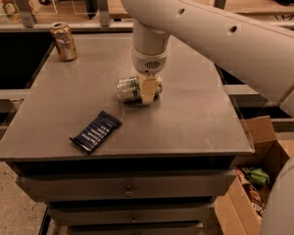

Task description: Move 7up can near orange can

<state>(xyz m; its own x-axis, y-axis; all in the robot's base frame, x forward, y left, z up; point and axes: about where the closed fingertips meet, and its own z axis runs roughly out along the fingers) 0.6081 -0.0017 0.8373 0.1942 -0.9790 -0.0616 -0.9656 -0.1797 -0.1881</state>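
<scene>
The 7up can (131, 89) lies on its side near the middle of the grey table (196, 116), silvery-white with green print. My gripper (148, 90) hangs straight down from the white arm and sits over the can's right half, a cream-coloured finger (148, 89) in front of it. The orange can (63, 41) stands upright at the table's back left corner, well apart from the 7up can and the gripper.
A dark blue snack packet (96, 131) lies flat near the table's front left. An open cardboard box (255, 175) with items stands on the floor at the right. A railing and shelf run behind the table.
</scene>
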